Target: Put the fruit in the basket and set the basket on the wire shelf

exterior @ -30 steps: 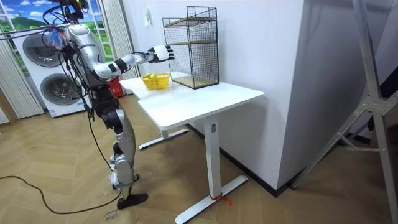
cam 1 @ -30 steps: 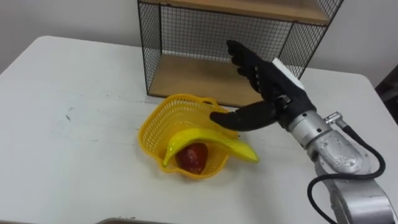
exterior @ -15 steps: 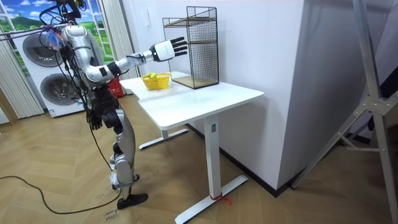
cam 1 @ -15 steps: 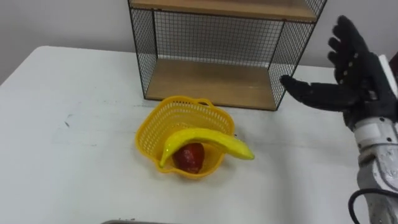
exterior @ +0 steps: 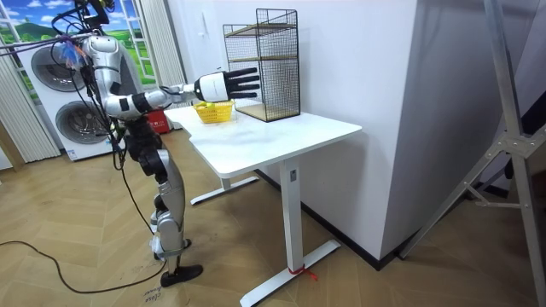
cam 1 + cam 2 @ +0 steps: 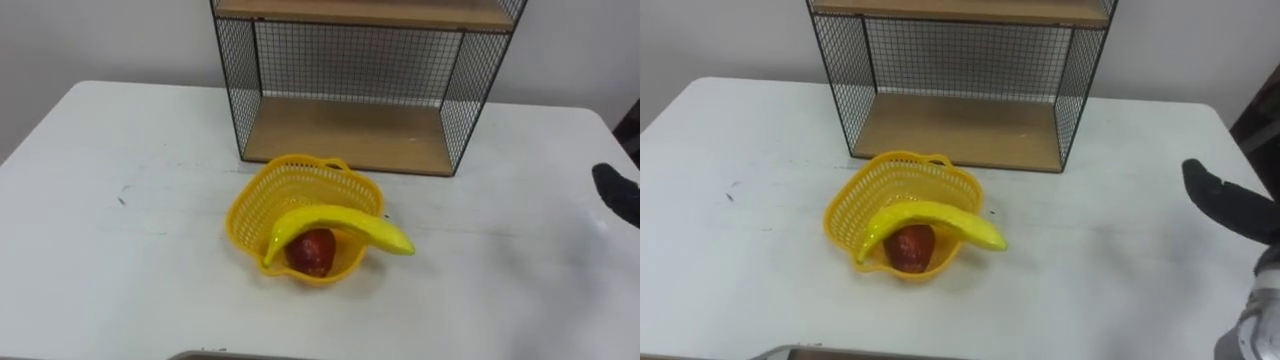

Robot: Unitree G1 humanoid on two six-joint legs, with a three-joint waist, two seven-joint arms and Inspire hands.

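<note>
Rightward, clear of the basket (image 6: 258, 196), the right robot hand (image 6: 1230, 206) has swung, fingers straight and empty. Basket sits on the surface (image 6: 120, 270) before the shelf (image 6: 350, 135), banana (image 6: 340, 224) across its rim, red fruit (image 6: 312, 251) inside. Likely light, flexible plastic: take the handle (image 6: 331, 163), keep level.

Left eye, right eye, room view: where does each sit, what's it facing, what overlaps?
Left eye view: on the head, looking down at the table, basket and wire shelf; right hand at the right edge.
Right eye view: same, slightly offset; more of that hand shows.
Room view: off in the room, sees the whole robot at the table, right arm stretched forward.
Shared: basket, shelf, table, right hand.
</note>
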